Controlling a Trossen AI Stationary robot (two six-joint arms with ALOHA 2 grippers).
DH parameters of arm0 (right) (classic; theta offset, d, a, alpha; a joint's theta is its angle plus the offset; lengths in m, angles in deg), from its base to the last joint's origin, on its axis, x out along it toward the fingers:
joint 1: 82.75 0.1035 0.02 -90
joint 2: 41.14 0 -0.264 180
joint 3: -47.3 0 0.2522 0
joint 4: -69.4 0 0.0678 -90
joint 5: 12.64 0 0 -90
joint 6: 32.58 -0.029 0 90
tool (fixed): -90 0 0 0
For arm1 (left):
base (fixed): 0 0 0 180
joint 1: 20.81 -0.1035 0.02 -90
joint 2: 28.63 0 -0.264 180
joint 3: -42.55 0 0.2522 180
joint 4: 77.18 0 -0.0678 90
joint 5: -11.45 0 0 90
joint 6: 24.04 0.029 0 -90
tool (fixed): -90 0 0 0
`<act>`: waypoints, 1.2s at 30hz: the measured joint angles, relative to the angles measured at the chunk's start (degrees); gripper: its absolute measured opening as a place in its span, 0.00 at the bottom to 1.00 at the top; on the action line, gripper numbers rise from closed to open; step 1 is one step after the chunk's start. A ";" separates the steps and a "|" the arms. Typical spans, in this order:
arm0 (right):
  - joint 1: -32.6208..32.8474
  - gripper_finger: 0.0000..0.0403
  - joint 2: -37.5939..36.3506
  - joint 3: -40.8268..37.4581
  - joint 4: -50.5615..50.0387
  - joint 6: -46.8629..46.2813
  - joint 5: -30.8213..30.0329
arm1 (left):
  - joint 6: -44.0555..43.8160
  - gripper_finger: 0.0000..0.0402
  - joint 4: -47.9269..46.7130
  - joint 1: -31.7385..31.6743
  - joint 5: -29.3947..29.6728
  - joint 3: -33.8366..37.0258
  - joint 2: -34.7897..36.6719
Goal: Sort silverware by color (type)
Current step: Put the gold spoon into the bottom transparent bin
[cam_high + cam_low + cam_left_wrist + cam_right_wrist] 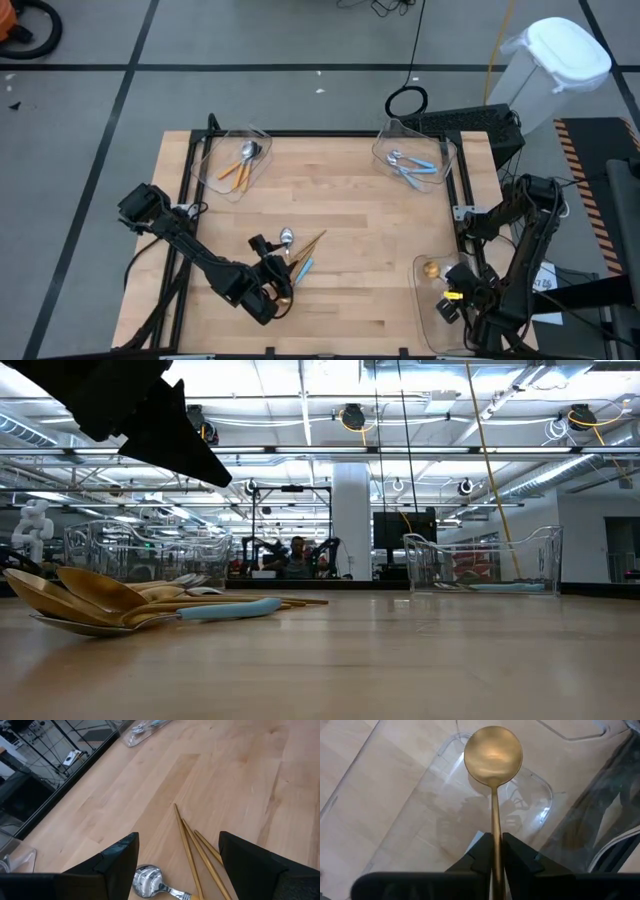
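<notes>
A pile of spoons (292, 255) lies on the table near its near edge: several all-gold ones (85, 600), one with a light blue handle (225, 610) and a silver bowl (147, 881). My left gripper (270, 280) hangs open just above this pile, its fingers either side of the gold handles (192, 847). My right gripper (450, 292) is over the clear bin (425, 310) at the table's right near corner, shut on a gold spoon (493, 754). Orange-handled spoons (240, 163) lie in the far left bin, blue-handled ones (412, 166) in the far right bin. My right gripper pinches the gold spoon's handle (495, 837) between its two fingers (482, 855). The spoon lies along the fingers, and its bowl (431, 268) sticks out ahead of them over the bin's floor. Whether the bowl touches the bin, I cannot tell.
Clear bins stand at the far left (232, 140) and far right (440, 148) corners. A black frame (190, 170) runs along the table's edges. Bare wood (360, 220) lies between the pile and the bins. A white lidded bin (560, 60) stands off the table.
</notes>
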 joint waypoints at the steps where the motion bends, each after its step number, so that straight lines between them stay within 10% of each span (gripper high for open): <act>1: -0.02 0.12 0.12 0.00 -0.01 -0.03 0.00 | -0.01 0.67 0.00 0.00 0.00 0.00 0.00; 14: -0.02 0.31 0.66 0.00 3.92 3.36 -1.75 | -0.06 0.67 0.26 0.00 -0.02 0.00 0.00; 30: -0.74 0.32 1.50 0.00 30.06 45.40 -53.77 | 0.77 0.67 4.36 -0.33 -1.80 0.00 0.00; 36: -1.63 0.32 6.05 0.00 44.21 68.46 -58.82 | -0.88 0.67 4.35 -2.56 -7.41 0.00 0.00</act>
